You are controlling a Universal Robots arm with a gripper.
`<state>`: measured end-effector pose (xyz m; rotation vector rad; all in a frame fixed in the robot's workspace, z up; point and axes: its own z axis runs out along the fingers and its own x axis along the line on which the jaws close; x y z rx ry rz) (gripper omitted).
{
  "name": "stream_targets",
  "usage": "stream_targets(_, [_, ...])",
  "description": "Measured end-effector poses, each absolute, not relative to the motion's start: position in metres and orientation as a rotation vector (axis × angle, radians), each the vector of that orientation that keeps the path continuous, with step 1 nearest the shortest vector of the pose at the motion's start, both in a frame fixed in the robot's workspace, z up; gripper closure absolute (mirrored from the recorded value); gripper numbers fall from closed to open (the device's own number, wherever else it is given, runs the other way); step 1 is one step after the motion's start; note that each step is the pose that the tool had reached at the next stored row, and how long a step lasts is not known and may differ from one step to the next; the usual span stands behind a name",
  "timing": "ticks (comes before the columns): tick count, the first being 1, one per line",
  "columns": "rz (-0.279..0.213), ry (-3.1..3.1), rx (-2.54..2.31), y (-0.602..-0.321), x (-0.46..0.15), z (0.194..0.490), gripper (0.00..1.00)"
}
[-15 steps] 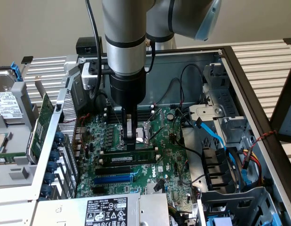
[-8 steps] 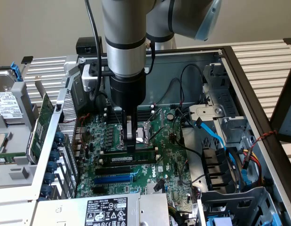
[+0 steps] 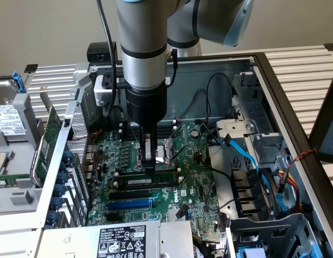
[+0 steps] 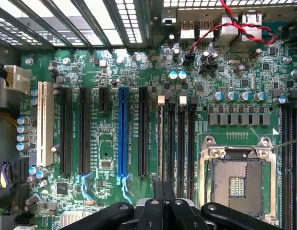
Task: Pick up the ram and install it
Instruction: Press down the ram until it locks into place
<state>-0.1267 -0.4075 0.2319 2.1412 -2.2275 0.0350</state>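
End effector [image 3: 150, 171] closed, fingertips pressing on the ram [image 3: 146, 181], which lies in a slot just beside the CPU socket [image 4: 237, 182]. Risk: uneven push leaves one end unseated, or bends the board.

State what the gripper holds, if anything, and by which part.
Cannot be told: the shut gripper meets the top edge of the long thin green circuit-board stick.

Glossy green motherboard [image 4: 114, 72], matt black plastic slots [image 4: 143, 132].
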Motion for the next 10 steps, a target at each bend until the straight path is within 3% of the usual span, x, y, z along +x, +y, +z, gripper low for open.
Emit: stream_targets(10, [0.034, -2.228, 2.142, -0.4076, -0.1267, 0.2301, 0.89])
